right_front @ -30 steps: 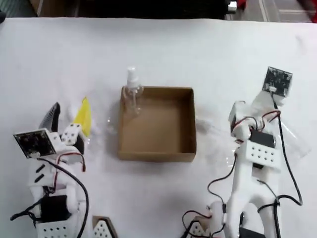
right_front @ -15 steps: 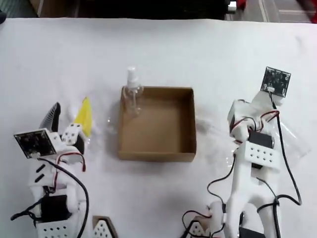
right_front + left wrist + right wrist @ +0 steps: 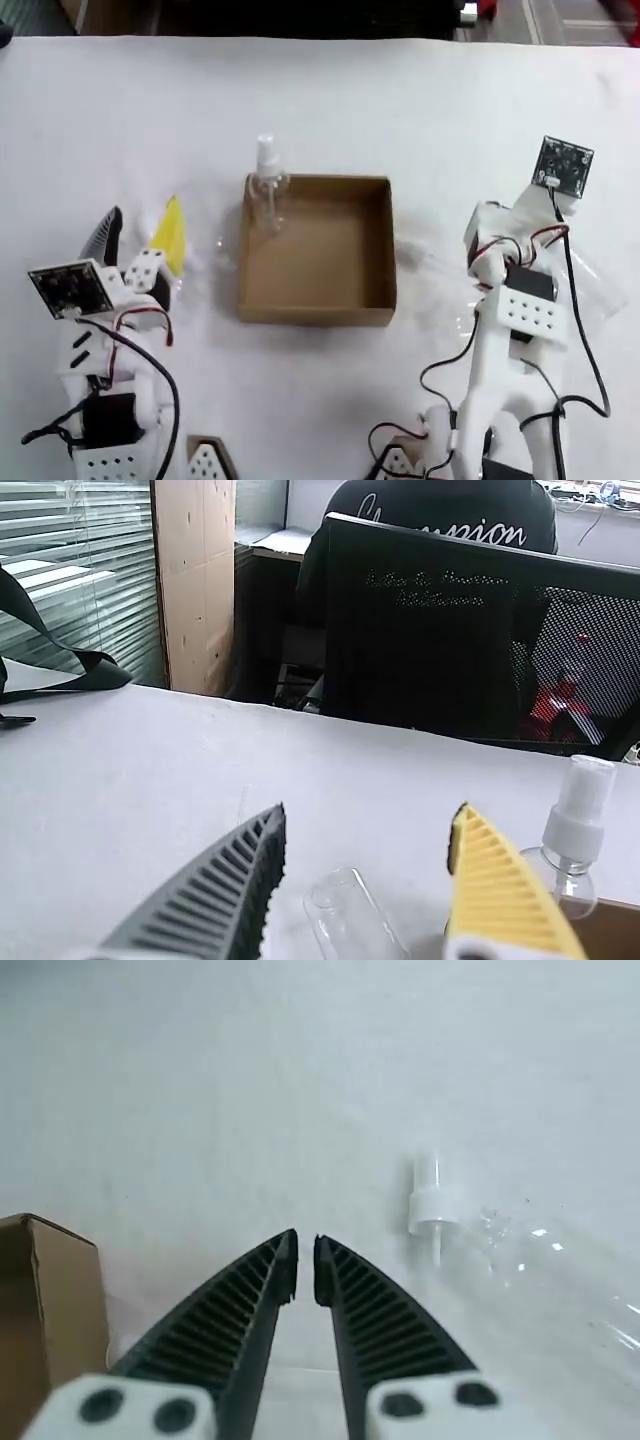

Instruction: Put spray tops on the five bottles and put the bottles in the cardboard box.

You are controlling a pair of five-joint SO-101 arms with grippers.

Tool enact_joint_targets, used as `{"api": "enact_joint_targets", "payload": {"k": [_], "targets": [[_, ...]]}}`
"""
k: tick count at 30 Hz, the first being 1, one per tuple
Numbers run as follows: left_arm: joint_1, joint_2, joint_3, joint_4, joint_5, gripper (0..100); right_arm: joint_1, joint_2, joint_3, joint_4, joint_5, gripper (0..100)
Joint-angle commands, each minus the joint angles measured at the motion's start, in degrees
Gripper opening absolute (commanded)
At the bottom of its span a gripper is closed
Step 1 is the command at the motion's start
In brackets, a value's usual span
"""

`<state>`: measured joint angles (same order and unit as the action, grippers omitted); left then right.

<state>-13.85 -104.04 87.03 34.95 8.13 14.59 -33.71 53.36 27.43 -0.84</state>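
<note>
A cardboard box stands open mid-table. A clear bottle with a white spray top stands upright at its back left corner; I cannot tell whether it is inside. From the left wrist, this capped bottle rises behind the box edge. My left gripper stays left of the box, open, and a clear uncapped bottle lies on the table between its black and yellow fingers. My right gripper hangs shut and empty above the table right of the box. A loose white spray top lies just beyond it.
A crumpled clear plastic bag lies on the table beside the loose spray top, under the right arm. The box corner sits close to my right gripper. An office chair stands behind the table's far edge.
The right arm's wrist wavered slightly sideways and back. The box, the bottles and the left arm have stayed where they were.
</note>
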Motion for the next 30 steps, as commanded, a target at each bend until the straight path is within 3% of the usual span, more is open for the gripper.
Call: {"api": "enact_joint_targets", "payload": {"k": [1, 3, 10, 19, 25, 30], "targets": [[0.57, -0.66, -0.62, -1.23, 0.35, 25, 4.62, -1.36, -8.79, 6.81, 5.54, 8.3], [0.57, -0.57, -0.18, -1.23, 0.35, 25, 5.76, 0.75, -14.51, 12.18, 8.26, 13.0], [0.57, -0.57, 0.44, -1.67, 0.35, 25, 6.11, 19.74, -40.88, 33.10, 24.09, 5.3], [0.57, -0.57, 0.53, -1.67, 0.35, 25, 9.27, 39.87, -63.74, 50.95, 50.73, 5.3], [0.57, -0.57, 0.53, -1.67, 0.26, 25, 14.46, 47.25, -69.54, 53.05, 59.08, 6.0], [0.57, -0.57, 0.53, -1.67, 0.26, 25, 15.08, 51.82, -71.38, 52.97, 61.54, 16.8]]}}
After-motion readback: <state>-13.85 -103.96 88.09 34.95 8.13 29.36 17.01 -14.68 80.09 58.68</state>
